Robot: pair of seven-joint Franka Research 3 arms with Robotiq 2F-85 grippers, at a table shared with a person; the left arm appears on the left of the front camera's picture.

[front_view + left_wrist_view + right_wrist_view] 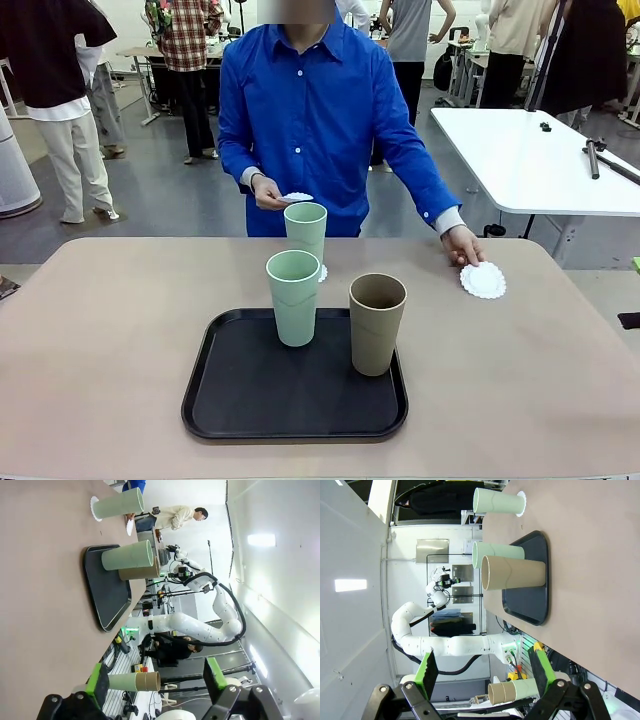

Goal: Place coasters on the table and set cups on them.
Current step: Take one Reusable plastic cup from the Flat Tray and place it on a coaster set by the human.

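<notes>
On the far side of the table (100,330) a mint green cup (305,232) stands on a white coaster (322,272). A person's hand (462,245) rests on a second coaster (483,280) at the far right of the table. The other hand holds a third coaster (297,198) above the table edge. A mint cup (293,297) and a brown cup (377,322) stand on the black tray (295,415). My left gripper (155,685) is open, far from the cups (127,556). My right gripper (482,672) is open too, well back from the brown cup (512,573).
A white table (540,160) stands behind at the right. Other people stand farther back in the room. The tan tabletop has bare room left and right of the tray.
</notes>
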